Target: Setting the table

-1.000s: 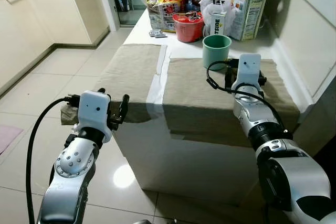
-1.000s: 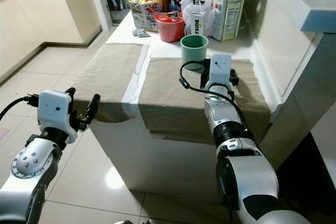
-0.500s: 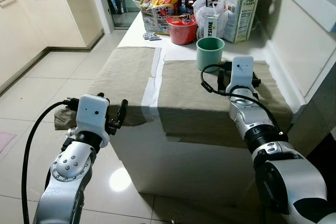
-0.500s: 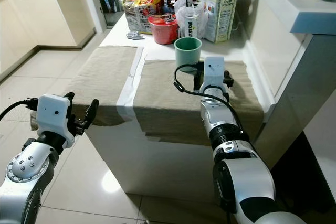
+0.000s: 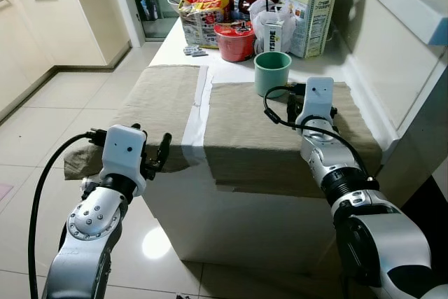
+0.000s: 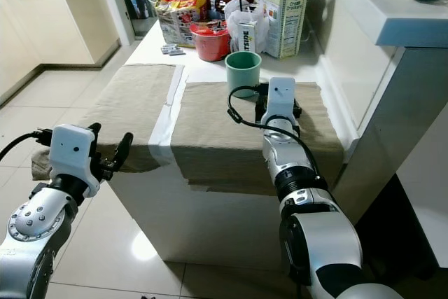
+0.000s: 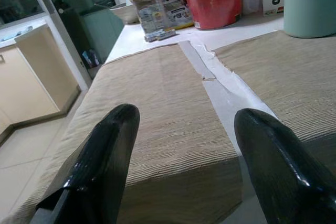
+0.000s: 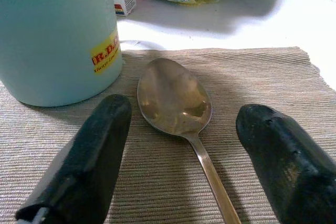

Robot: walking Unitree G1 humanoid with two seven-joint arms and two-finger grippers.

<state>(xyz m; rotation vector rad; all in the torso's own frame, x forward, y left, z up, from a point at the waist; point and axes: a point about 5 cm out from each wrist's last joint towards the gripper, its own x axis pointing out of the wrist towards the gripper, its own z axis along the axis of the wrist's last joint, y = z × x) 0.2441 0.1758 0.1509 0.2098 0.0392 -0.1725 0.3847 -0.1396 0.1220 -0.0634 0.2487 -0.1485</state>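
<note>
Two beige placemats lie side by side on the white counter, both drooping over the near edge. A pale green cup (image 5: 271, 73) stands at the far edge of the right one. A metal spoon (image 8: 176, 100) lies on that mat beside the cup (image 8: 52, 35). My right gripper (image 8: 181, 116) is open low over the mat, one finger on each side of the spoon's bowl. My left gripper (image 7: 184, 124) is open too, holding nothing, just off the left mat's hanging near corner.
Behind the cup stand a red bowl (image 5: 234, 40), a small carton (image 5: 278, 33), a tall milk carton (image 5: 308, 8) and a snack bag (image 5: 203, 5). A raised ledge (image 5: 399, 40) walls the counter's right side. Tiled floor (image 5: 42, 124) and cabinets (image 5: 49, 19) lie to the left.
The whole picture has shifted, so the camera moved. Both grippers stay open and keep their places relative to the mats, cup and spoon.
</note>
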